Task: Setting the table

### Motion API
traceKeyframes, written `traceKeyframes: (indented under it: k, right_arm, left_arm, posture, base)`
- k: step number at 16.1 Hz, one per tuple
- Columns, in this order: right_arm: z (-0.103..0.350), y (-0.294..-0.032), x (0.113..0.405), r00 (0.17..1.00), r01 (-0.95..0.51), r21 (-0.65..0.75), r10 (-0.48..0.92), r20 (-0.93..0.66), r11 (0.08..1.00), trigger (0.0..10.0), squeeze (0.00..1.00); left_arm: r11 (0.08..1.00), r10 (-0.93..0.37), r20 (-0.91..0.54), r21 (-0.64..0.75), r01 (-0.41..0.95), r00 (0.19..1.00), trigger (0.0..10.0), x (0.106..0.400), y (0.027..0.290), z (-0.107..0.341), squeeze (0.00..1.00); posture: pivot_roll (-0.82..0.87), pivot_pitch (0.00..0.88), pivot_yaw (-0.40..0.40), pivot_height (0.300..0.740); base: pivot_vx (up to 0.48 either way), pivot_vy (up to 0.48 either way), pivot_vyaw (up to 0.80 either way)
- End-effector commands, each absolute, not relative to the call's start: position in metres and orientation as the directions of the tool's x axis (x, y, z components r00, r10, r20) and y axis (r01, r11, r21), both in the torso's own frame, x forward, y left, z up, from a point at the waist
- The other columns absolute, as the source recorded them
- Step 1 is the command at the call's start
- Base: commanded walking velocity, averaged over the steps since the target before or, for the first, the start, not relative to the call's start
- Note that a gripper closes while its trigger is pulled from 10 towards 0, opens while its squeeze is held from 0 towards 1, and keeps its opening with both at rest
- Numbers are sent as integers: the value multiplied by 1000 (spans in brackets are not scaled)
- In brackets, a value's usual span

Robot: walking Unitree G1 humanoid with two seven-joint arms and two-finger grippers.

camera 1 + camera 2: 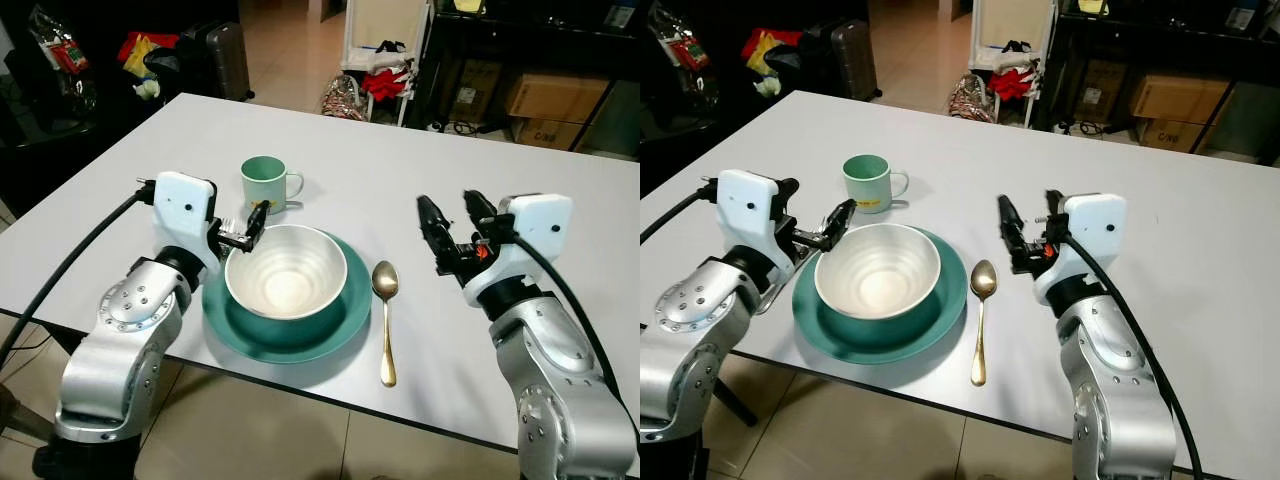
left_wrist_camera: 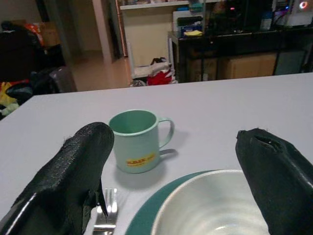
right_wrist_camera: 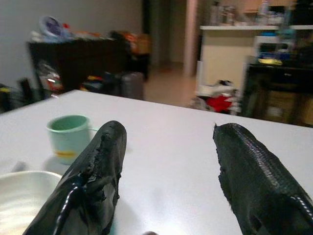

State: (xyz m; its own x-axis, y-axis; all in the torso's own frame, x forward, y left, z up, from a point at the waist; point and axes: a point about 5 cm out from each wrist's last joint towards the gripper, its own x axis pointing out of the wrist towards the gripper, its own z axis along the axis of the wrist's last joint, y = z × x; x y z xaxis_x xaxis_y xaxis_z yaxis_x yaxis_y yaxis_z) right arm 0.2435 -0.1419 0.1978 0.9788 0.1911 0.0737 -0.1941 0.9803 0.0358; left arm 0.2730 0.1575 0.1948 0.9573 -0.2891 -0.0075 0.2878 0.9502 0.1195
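A white bowl [image 1: 287,272] is set on a green plate [image 1: 345,322] at the bench's [image 1: 400,170] near edge, spoon [image 1: 385,315] to the right, mug [image 1: 265,184] behind, ready for eating. A fork [image 2: 105,215] is seen beneath the left pincer [image 1: 252,225], which is held open and empty by the bowl's left rim. The right pincer [image 1: 450,225] is kept open and empty, right of the spoon.

Before me a white surface [image 1: 560,170]; tan tiled floor [image 1: 290,50] beyond; dark suitcase [image 1: 225,55] left; cardboard boxes [image 1: 550,100] under black shelving, right.

Silver arms, black-fingered claws, black cables
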Motion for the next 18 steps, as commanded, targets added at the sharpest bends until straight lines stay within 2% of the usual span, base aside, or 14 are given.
traceKeyframes:
  k: [1,5,11,18]
  right_arm:
    - [196,-141,245,979,-195,33,192,68,980,10000,0]
    - [186,-132,236,962,-274,86,271,38,958,10000,0]
    - [183,-130,232,957,-289,109,288,27,951,10000,0]
    - [184,-128,233,953,-304,110,302,38,946,10000,0]
  left_arm:
    - [946,-301,-9,125,300,954,10000,271,151,195,0]
    - [945,-297,-47,128,300,954,10000,262,152,185,0]
    - [946,-288,-69,136,295,955,10000,258,155,180,0]
    - [941,-289,-69,162,297,955,10000,259,158,181,0]
  posture:
    - [-149,0,-14,740]
    - [-137,0,-18,740]
    - [-138,0,-25,740]
    - [-131,0,-27,740]
  base:
    - [0,0,0]
    - [0,0,0]
    - [0,0,0]
    - [-287,0,0]
